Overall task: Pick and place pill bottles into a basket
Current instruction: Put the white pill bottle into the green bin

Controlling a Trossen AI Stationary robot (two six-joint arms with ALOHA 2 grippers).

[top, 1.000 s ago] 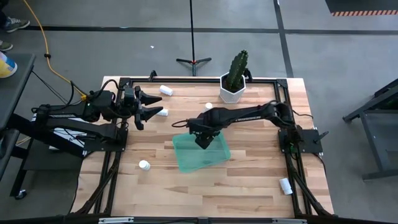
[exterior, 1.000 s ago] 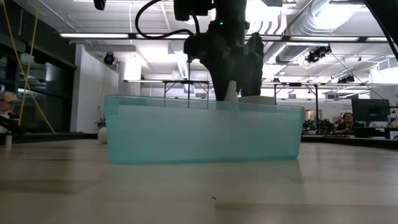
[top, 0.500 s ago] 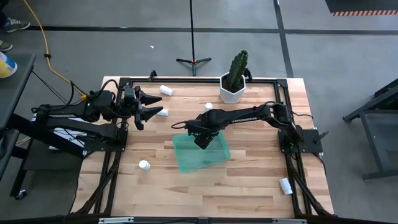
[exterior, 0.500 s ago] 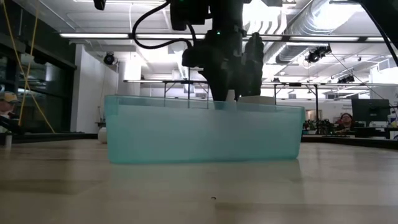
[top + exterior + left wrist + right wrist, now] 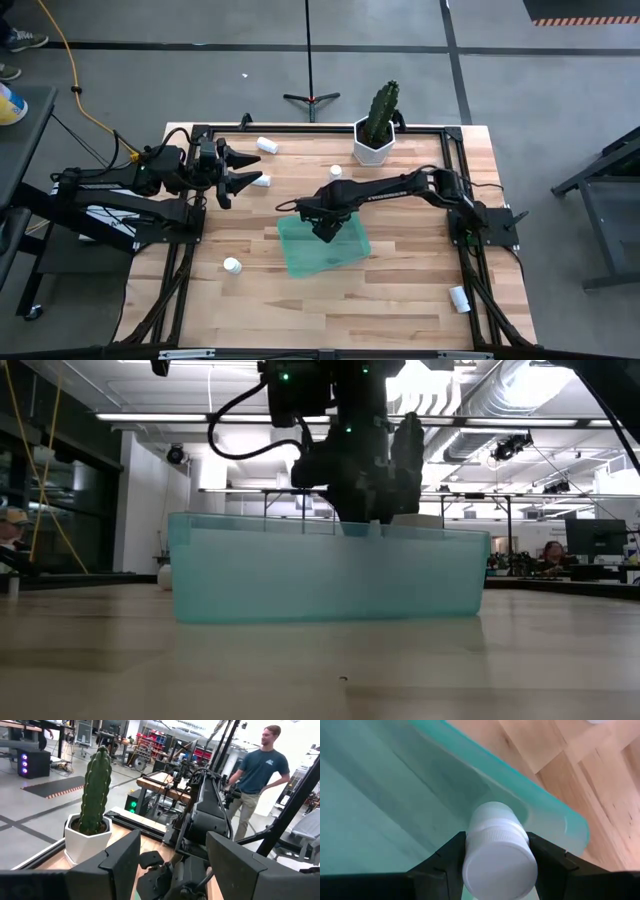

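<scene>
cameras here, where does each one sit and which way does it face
High view: overhead, looking straight down on the wooden table; both dark arms show, right claw over the translucent teal-green plastic basket.
Low view: at tabletop height, looking level at the basket wall; the right arm comes down from above.
Left wrist view: looks past its open claw at the green cactus in a white hexagonal pot.
Right wrist view: looks down into the basket, claw shut on a white capped pill bottle.
Shared: basket in three.
</scene>
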